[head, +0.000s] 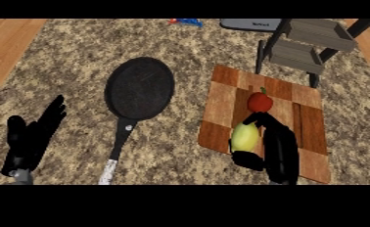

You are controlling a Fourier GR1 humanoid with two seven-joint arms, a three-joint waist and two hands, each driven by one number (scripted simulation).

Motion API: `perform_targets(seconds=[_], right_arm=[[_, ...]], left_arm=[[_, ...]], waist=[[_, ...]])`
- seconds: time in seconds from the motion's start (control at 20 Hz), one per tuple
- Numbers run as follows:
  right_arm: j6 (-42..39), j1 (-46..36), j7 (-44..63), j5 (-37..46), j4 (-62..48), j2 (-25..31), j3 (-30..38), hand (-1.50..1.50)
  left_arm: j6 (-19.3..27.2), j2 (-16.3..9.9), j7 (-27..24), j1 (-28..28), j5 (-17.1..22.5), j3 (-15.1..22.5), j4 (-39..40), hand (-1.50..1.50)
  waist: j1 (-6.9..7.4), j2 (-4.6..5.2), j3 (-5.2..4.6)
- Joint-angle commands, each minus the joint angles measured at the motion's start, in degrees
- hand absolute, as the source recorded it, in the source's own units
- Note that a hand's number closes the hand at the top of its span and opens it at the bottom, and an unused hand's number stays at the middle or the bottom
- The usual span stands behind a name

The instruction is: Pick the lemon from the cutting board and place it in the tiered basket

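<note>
The counter (72, 64) is speckled granite, with a strip of wood showing at its far left. A wooden cutting board (224, 94), patterned in light and dark blocks, lies right of centre. The lemon (245, 137) sits on the board's near left part. The right hand (280, 147) is curled round the lemon, with the thumb below it and the fingers arching over its top, so the fruit is enclosed on its right side. Whether the lemon is lifted clear of the board cannot be told from this angle. A red fruit (260, 102) with a small stem stands on the board just beyond the lemon, near the fingertips. The tiered basket (311, 42), grey trays on a dark frame, stands past the board's far right corner. A black pan (140, 88) lies left of the board, handle pointing toward the near edge. The left hand (29, 140) rests open at the lower left, fingers up, holding nothing. Small blue and red items (186, 22) lie at the far edge.
</note>
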State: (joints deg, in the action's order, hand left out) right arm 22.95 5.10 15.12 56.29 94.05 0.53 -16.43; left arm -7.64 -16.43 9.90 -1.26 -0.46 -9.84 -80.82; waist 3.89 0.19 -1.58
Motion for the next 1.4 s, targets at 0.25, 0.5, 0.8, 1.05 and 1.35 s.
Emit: perform_targets(seconds=[0.25,0.5,0.8,1.05,1.35], right_arm=[[-12.76,-20.14,26.03,15.9,9.95,-0.52,-1.44,1.5],[-25.26,-37.57,41.84,17.81,11.72,-0.53,-1.75,1.5],[-36.76,-64.82,51.9,14.75,2.97,-0.53,9.13,1.5],[-38.57,-80.55,46.38,12.6,-14.32,3.22,19.24,1.5],[-29.42,-89.93,36.08,9.94,-33.24,10.2,26.67,1.5]], left_arm=[[-0.05,-0.24,0.61,0.47,0.15,-0.36,0.75,0.0],[-0.17,0.05,1.16,1.62,0.26,-0.12,1.69,0.0],[-0.14,-0.38,0.55,2.36,0.8,-1.31,2.73,0.0],[-0.3,0.46,-0.92,0.62,0.64,-0.87,2.1,0.0],[-0.99,0.13,-0.63,-0.01,1.29,-1.46,1.39,0.0]], waist=[[-0.87,-1.39,0.44],[-0.86,-1.07,0.84],[-0.76,-0.34,1.25],[-1.48,0.07,1.4],[-1.39,0.38,1.5]])
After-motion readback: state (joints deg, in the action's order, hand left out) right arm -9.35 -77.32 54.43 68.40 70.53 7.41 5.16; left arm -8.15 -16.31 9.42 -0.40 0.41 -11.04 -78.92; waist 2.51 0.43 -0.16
